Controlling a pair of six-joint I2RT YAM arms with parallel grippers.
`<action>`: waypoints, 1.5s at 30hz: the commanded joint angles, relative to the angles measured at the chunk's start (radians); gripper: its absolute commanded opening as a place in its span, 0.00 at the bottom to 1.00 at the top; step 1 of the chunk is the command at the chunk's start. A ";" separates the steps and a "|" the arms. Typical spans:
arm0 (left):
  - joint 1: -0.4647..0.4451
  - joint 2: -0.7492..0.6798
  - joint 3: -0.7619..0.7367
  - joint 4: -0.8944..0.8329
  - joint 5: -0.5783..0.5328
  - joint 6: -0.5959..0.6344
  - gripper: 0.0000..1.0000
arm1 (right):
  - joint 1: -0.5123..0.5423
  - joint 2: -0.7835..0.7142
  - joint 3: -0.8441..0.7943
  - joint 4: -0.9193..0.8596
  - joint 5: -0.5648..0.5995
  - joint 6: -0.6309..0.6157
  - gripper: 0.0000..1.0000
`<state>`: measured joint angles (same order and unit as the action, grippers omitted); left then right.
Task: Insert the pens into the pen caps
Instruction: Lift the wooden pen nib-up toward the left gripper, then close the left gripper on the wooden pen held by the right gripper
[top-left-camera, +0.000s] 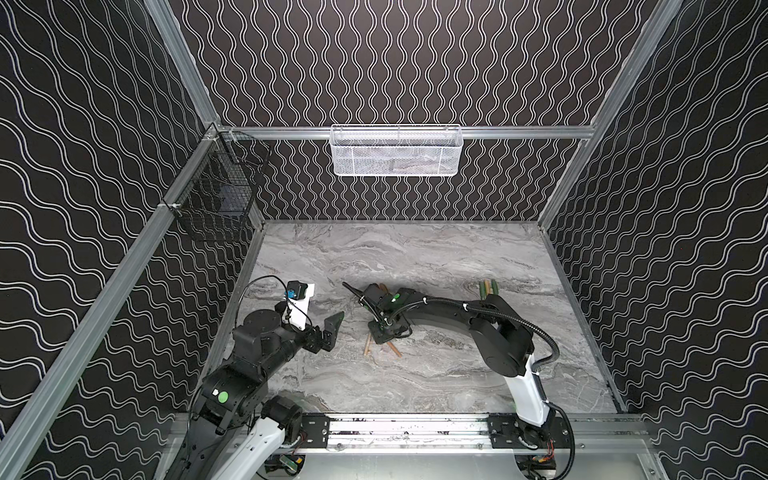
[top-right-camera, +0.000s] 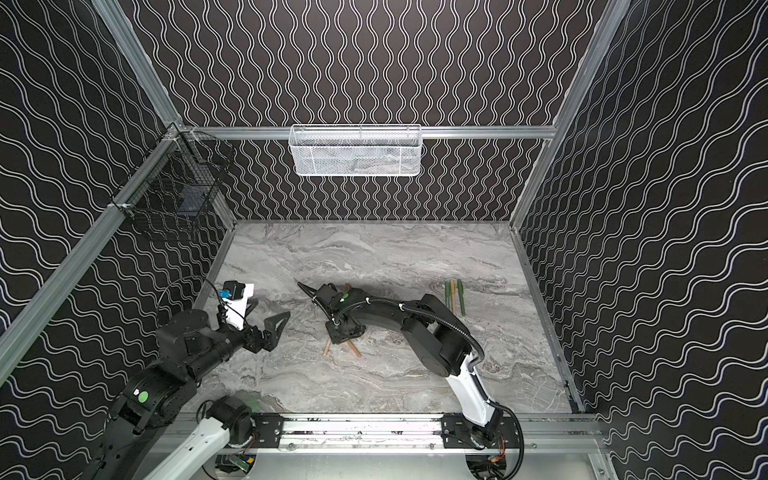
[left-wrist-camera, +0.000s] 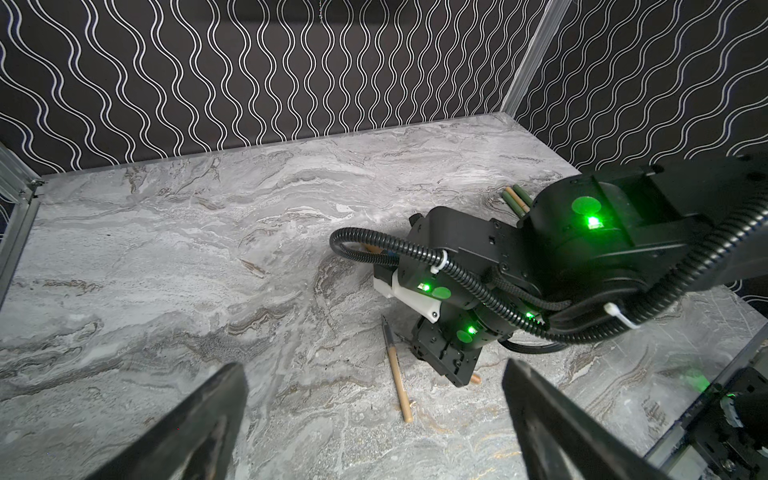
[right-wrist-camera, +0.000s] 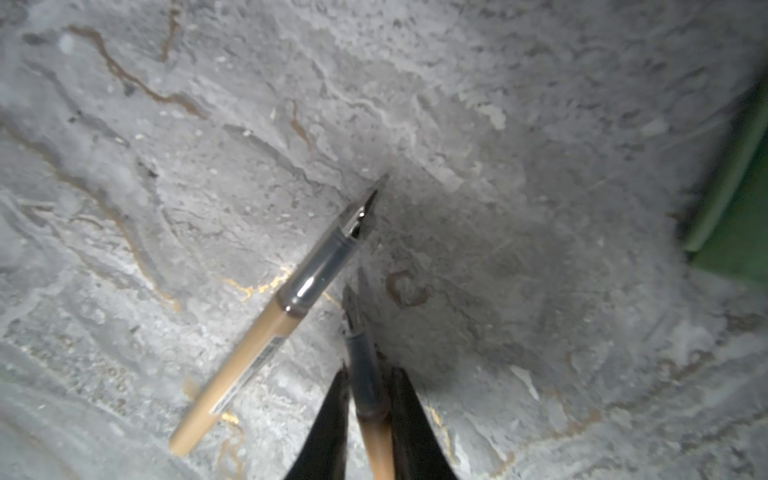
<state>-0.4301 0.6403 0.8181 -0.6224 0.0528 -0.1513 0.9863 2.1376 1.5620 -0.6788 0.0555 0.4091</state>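
right gripper (right-wrist-camera: 368, 371) clamps tan pen (right-wrist-camera: 374, 436); barrel end cut off.

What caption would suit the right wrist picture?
The right gripper pinches one slim tan-orange pen beside a second tan-orange pen lying on the grey marble table.

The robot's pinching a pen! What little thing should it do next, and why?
Probably lift it straight up a little. The right gripper looks closed around one tan pen, which seems to lie low on the table, with a second tan pen lying close beside it. The left gripper is open and empty, so nothing is ready to meet it yet.
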 joint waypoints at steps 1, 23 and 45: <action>0.003 0.002 -0.002 0.034 0.010 0.003 0.99 | -0.006 0.019 -0.019 -0.070 0.059 0.011 0.18; 0.002 0.068 -0.169 0.315 0.269 -0.252 0.99 | -0.186 -0.232 -0.194 0.150 -0.103 -0.100 0.03; -0.031 0.234 -0.321 0.824 0.607 -0.439 0.88 | -0.196 -0.693 -0.422 0.799 -0.691 -0.039 0.03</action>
<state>-0.4591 0.8627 0.4992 0.0875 0.6029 -0.5545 0.7876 1.4685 1.1542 -0.0216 -0.5678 0.3321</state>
